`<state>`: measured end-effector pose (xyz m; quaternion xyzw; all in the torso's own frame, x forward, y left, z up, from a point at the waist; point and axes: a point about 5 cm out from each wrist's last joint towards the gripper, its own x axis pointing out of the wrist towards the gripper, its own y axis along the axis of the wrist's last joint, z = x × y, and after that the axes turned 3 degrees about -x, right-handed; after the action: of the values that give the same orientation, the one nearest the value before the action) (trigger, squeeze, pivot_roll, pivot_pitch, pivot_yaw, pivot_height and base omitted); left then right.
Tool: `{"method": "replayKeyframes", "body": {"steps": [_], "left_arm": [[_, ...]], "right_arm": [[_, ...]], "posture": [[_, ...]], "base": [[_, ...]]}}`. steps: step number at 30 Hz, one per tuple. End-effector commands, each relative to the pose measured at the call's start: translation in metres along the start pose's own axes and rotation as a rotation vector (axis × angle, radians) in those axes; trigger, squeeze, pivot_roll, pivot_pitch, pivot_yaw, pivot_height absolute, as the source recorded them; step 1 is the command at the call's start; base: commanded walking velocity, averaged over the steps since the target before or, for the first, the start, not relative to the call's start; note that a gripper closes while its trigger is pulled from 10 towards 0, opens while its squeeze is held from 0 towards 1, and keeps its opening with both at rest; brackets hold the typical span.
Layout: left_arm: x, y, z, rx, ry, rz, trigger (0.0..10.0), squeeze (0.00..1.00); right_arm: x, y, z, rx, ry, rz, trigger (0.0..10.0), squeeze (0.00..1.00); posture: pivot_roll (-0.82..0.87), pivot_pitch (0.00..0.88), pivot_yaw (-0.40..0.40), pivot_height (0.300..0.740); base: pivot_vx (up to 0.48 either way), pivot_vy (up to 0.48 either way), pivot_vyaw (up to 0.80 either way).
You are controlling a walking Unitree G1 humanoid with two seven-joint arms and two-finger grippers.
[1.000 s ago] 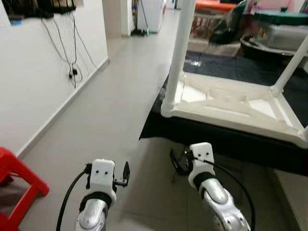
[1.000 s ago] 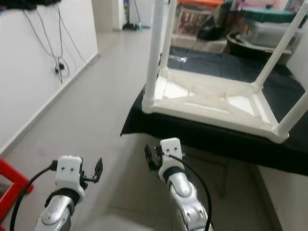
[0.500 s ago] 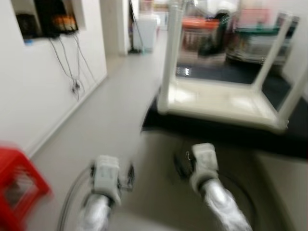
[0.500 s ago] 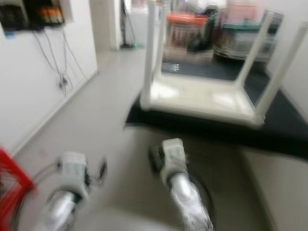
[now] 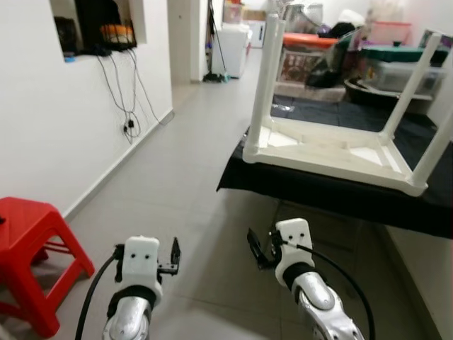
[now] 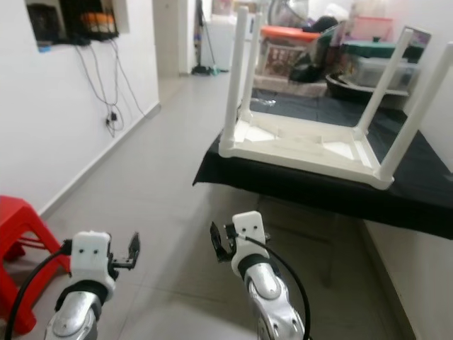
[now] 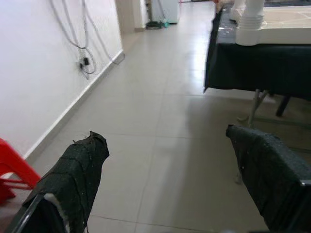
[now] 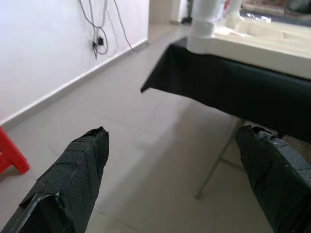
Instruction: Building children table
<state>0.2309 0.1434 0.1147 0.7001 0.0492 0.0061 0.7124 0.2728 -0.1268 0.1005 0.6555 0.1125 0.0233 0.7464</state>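
A white plastic children's table (image 5: 333, 150) lies upside down on a table covered with black cloth (image 5: 311, 193), ahead and to the right. Its legs (image 5: 264, 74) point up. Both arms are held low over the floor tiles, short of the cloth's edge. My left gripper (image 5: 171, 259) is open with nothing in it, and its fingers (image 7: 80, 170) stand wide apart in the left wrist view. My right gripper (image 5: 257, 249) is also open and empty. The near corner of the white table (image 8: 209, 29) lies ahead of it, above the cloth.
A red plastic stool (image 5: 28, 244) stands on the floor at my left, by the white wall with hanging cables (image 5: 131, 106). The black-clothed table stands on thin metal legs (image 7: 252, 104). Storage boxes (image 5: 396, 67) and clutter fill the back right. A corridor of grey tiles (image 5: 191, 149) runs ahead.
The whole picture has shifted and passed through blur, so the camera moved; more of the room and the red stool is in view. Both grippers hold the same open pose.
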Motion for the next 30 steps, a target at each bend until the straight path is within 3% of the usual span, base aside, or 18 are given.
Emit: {"method": "replayKeyframes", "body": {"steps": [1,22,30], "left_arm": [[0.0005,0.0021,-0.0010,0.009,0.010,0.004,10.0,0.00],[0.0009,0.0008,0.0002,0.036,-0.009,-0.002,10.0,0.00],[0.0007,-0.0005,0.0022,0.039,-0.020,-0.004,10.0,0.00]], "right_arm": [[-0.0003,0.0007,0.0030,-0.002,-0.007,-0.001,10.0,0.00],[-0.0001,0.0055,0.0035,0.013,-0.028,0.027,10.0,0.00],[-0.0003,0.0048,0.0027,0.013,-0.024,0.023,10.0,0.00]], "posture": [[0.12,0.000,-0.084,0.740],[0.12,0.000,-0.080,0.740],[0.12,0.000,-0.076,0.740]], "base": [[0.000,0.000,0.00],[0.000,0.000,0.00],[0.257,0.000,0.00]]}}
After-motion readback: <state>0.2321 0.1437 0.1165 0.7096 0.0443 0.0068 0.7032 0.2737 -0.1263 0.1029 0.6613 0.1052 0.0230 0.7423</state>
